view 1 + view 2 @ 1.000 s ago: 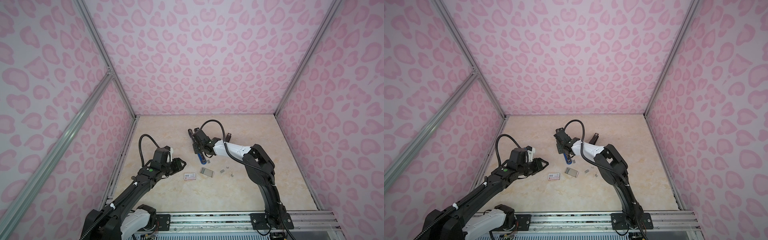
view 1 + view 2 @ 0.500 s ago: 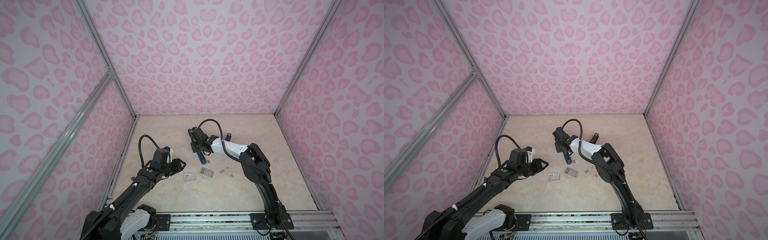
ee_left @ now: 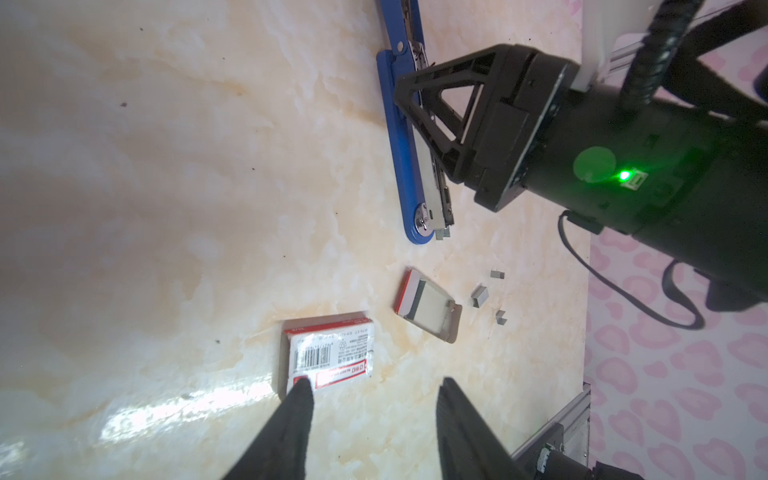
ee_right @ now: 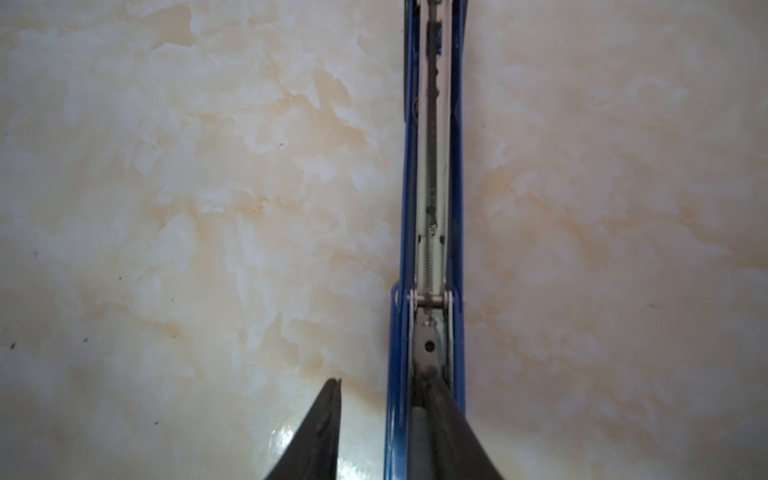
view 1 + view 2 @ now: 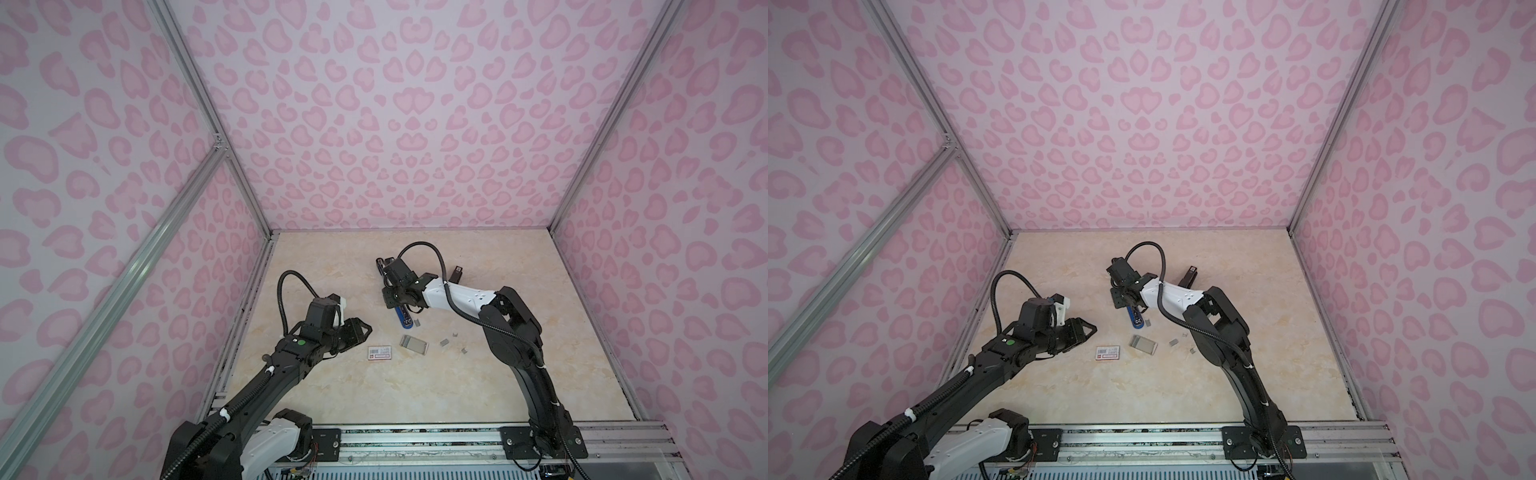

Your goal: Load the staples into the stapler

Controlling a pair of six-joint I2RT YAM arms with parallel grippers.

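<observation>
L gripper [image 3: 374, 388] nearest: jaws partway apart, empty, well above table [image 3: 166, 208] by white-red box sleeve [image 3: 328, 357]. Next, grey tray [image 3: 428, 309]. Beside it, loose staples [image 3: 480, 297] in small bits on table. Blue stapler [image 3: 405, 158] lying open. R gripper [image 4: 384, 382] narrowly apart, gripping nothing: one finger in stapler channel, other off its side. Black stapler [image 5: 456, 274] farthest.
</observation>
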